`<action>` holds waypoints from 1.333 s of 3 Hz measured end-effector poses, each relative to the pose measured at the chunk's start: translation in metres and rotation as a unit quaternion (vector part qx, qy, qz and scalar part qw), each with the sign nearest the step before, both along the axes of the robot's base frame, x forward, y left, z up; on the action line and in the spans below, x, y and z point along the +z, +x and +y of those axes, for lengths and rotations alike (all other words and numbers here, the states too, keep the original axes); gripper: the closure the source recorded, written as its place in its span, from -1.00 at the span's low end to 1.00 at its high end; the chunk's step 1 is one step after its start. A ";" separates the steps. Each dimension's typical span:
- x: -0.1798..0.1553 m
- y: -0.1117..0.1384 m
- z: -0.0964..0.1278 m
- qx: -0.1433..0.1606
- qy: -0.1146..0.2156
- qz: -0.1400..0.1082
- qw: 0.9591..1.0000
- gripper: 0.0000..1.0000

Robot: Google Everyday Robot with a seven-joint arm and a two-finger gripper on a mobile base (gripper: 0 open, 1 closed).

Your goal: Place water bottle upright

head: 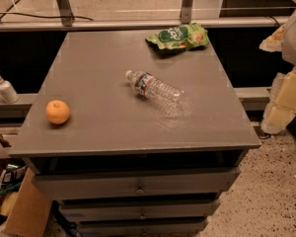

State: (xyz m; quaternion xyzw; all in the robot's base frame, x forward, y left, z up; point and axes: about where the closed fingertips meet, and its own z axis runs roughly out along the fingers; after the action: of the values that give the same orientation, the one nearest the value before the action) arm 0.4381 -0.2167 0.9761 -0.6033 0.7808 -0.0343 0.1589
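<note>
Gripper (281,39) is showing only as a pale blurred mass at the right edge, upper part, cut off by the frame. It is released, and it is not holding anything. It is hanging off past the right side of the cabinet top (113,132), not touching anything on it.

Water bottle (155,89) is lying on its side near the middle of the top, well apart from the gripper, to its left and nearer the camera. White cap is pointing far-left, base is pointing near-right toward the gripper's side, and the dark label band with red is sitting just behind the cap. Clear ribbed body is blending into the grey surface, so the base outline is hard to make out.

Nearest, a cardboard box (24,211) is sitting at the bottom left, cut off, contents unclear. 3 drawer fronts (138,186) are stacking under the top, the lowest clipped by the frame. An orange (57,111) is resting near the front-left corner, well apart from the bottle. A white pump dispenser (4,88) is standing on a ledge left of the cabinet. Yellowish blocks (286,102) at right are the gripper's own fingers, hanging in the air. A green snack bag (178,37) is lying flat at the far edge of the top, beyond the bottle
</note>
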 end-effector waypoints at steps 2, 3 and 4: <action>0.004 0.006 0.010 0.004 0.017 -0.005 1.000 -1.00; 0.007 0.021 0.037 0.003 0.044 -0.004 0.999 -1.00; -0.002 0.041 0.067 -0.019 0.066 0.011 0.998 -1.00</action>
State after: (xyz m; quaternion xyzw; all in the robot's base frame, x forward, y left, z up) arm 0.4794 -0.1495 0.9741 -0.5770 0.7943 0.0210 0.1891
